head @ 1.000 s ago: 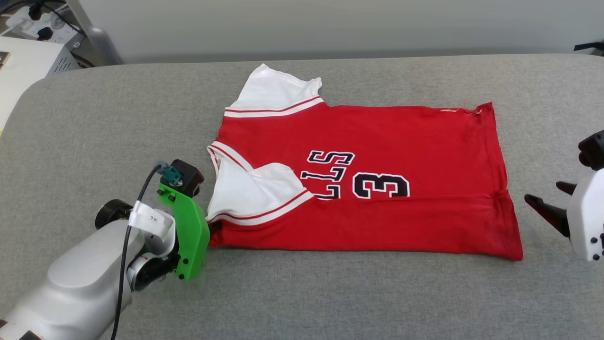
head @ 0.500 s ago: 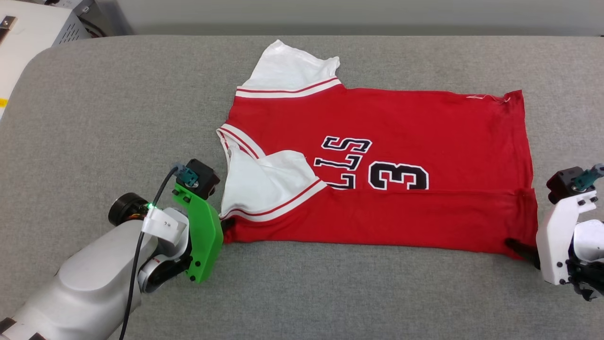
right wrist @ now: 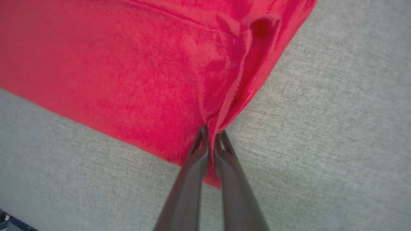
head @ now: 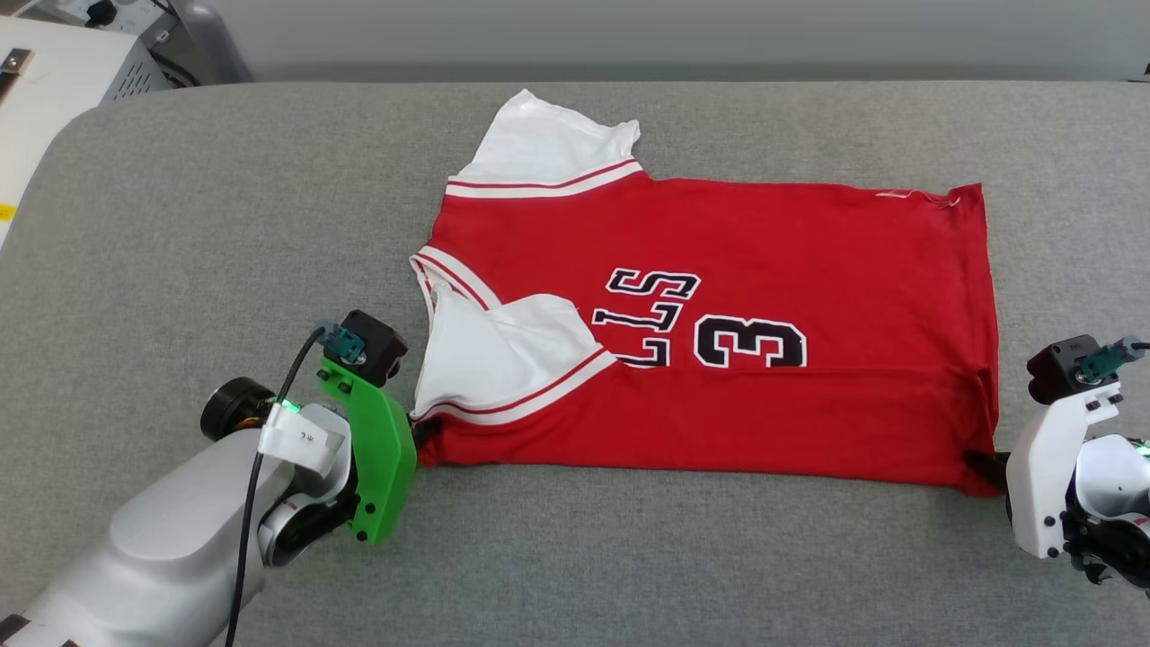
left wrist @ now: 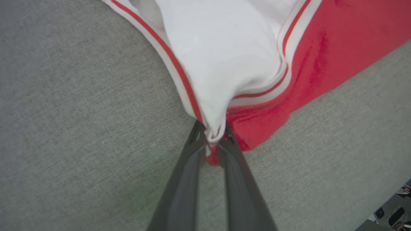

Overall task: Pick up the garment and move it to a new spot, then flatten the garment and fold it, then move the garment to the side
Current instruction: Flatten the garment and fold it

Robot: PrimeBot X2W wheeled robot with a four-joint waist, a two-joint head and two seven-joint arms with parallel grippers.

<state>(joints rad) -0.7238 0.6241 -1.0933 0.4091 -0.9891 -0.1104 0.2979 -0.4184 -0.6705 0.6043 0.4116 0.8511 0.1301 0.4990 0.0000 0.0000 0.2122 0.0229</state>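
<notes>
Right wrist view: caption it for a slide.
Right gripper shut on a corner of the red jersey garment, lying on grey woven upholstery.

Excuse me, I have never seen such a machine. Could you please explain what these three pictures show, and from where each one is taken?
This is a robot with two arms. Each arm ends in a gripper, a pincer with two long dark fingers. The wide picture comes from a camera on the robot's head, looking down at a grey padded surface. On it lies the garment, a red jersey with white sleeves, one sleeve folded over its front. The other two pictures come from cameras on the wrists, each looking along its own fingers. The left gripper is shut on the jersey's corner beside the folded white sleeve. The right gripper is shut on a red corner at the other end.
</notes>
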